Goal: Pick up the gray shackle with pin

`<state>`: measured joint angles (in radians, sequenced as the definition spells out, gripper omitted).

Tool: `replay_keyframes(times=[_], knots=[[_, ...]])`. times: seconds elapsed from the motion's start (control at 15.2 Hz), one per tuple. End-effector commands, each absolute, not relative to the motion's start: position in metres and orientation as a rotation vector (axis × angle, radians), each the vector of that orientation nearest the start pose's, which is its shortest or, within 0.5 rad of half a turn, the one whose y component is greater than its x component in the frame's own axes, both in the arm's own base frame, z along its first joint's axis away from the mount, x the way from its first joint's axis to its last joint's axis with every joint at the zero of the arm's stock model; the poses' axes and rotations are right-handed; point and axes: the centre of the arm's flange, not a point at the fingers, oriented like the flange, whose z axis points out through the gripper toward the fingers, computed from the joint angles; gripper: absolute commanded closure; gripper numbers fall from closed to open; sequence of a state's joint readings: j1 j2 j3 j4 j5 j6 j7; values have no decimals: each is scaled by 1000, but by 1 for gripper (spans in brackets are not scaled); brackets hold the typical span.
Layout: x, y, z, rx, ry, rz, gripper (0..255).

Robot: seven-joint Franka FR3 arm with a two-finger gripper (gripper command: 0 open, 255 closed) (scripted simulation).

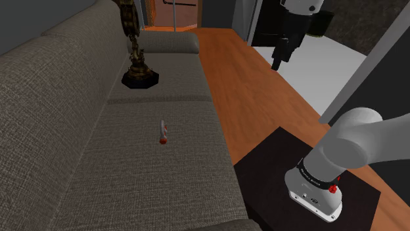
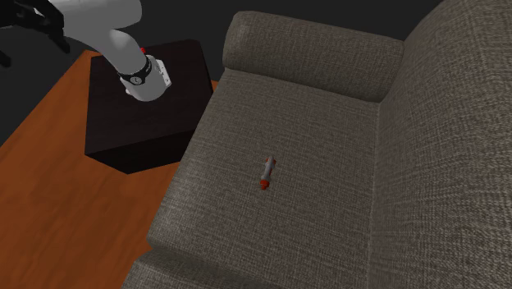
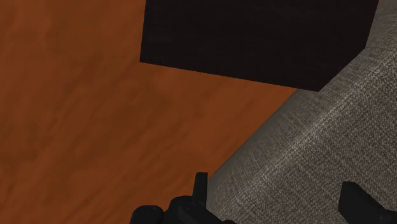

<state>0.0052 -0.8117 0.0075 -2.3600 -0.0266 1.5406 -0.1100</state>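
The gray shackle with pin [image 1: 163, 131] is a small slim gray piece with a red tip. It lies flat on the middle of the gray fabric sofa seat [image 1: 151, 170], and the second exterior view shows the shackle [image 2: 265, 172] alone on the cushion. My black gripper [image 1: 277, 60] hangs high above the orange floor, well off the sofa toward the shoulder view's right and far from the shackle. In the wrist view the gripper [image 3: 278, 198] is open with nothing between its fingers; it looks down on the sofa's edge [image 3: 318, 146] and the floor.
A dark statue on a black base [image 1: 139, 71] stands on the sofa seat beyond the shackle. The black stand [image 1: 309, 174] sits on the orange wooden floor [image 1: 263, 105] beside the sofa's front. The sofa's backrest [image 1: 46, 111] rises along the shoulder view's left.
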Motion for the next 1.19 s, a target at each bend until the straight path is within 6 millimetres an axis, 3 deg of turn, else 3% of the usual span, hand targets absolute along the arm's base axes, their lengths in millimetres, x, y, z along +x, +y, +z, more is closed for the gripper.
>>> replay_keyframes(times=[0.0,1.12], knots=[[297,2,594,-3168,-190,15,0],[391,183,494,-3236,-117,-96,0]])
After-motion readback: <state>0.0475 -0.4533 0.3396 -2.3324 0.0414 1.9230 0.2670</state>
